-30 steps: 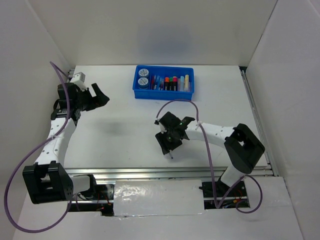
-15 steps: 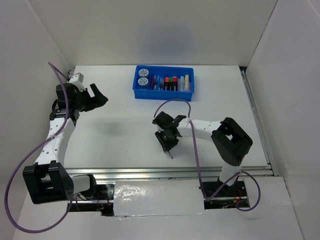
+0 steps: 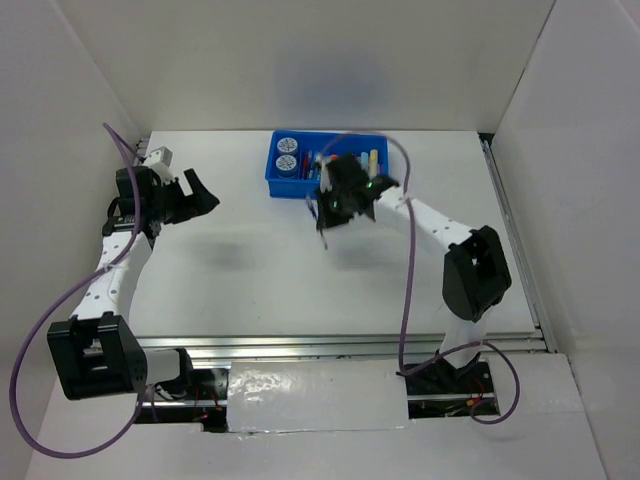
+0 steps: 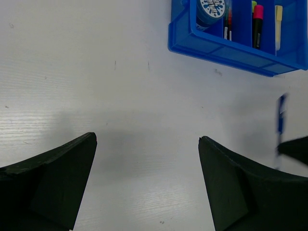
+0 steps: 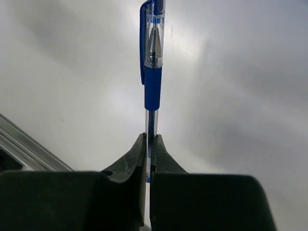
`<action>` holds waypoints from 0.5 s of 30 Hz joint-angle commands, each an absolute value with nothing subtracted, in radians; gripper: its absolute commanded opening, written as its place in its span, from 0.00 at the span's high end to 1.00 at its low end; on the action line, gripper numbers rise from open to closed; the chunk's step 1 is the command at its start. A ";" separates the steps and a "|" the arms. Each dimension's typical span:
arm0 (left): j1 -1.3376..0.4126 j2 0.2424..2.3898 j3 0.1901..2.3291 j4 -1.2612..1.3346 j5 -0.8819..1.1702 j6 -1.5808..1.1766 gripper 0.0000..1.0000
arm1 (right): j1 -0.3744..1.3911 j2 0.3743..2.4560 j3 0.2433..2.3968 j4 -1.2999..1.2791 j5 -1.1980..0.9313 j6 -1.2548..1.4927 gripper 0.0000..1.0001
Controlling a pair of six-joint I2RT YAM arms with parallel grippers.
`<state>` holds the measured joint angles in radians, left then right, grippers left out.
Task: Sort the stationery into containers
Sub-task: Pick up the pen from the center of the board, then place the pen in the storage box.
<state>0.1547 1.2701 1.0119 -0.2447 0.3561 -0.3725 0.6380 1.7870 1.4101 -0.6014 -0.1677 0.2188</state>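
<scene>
My right gripper (image 5: 149,139) is shut on a thin blue pen (image 5: 152,72), which sticks straight out from between the fingers. In the top view that gripper (image 3: 330,205) hangs just in front of the blue tray (image 3: 290,188), with the pen (image 3: 322,228) pointing down toward the table. The tray (image 4: 226,48) holds round blue jars (image 3: 287,152), pens and coloured highlighters (image 4: 258,14) in side-by-side compartments. The right arm hides part of the tray's middle. My left gripper (image 3: 203,190) stands open at the far left over bare table (image 4: 147,137), holding nothing.
White walls close in the table on three sides. A metal rail (image 3: 340,345) runs along the near edge by the arm bases. Purple cables (image 3: 405,260) loop off both arms. The blue pen (image 4: 280,120) shows at the right edge of the left wrist view.
The right gripper has shut on the blue pen, lifted it from near the table's front edge and carried it back to the tray's front. The left arm has barely moved.
</scene>
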 commanded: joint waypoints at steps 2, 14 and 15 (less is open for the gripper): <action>0.160 1.287 1.028 -0.170 0.402 -0.377 0.01 | 0.514 1.832 1.869 -0.495 -0.245 0.215 1.00; 0.153 1.328 1.042 -0.146 0.403 -0.388 0.01 | 0.425 2.293 2.269 -0.212 -0.204 0.270 1.00; 0.152 1.333 1.046 -0.159 0.403 -0.377 0.01 | 0.422 2.319 2.299 -0.215 -0.195 0.275 1.00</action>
<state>0.1543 1.3273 1.0126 -0.1875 0.3889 -0.3923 0.4141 2.2364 2.3142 -0.2974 -0.2169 0.2562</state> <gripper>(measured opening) 0.993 0.025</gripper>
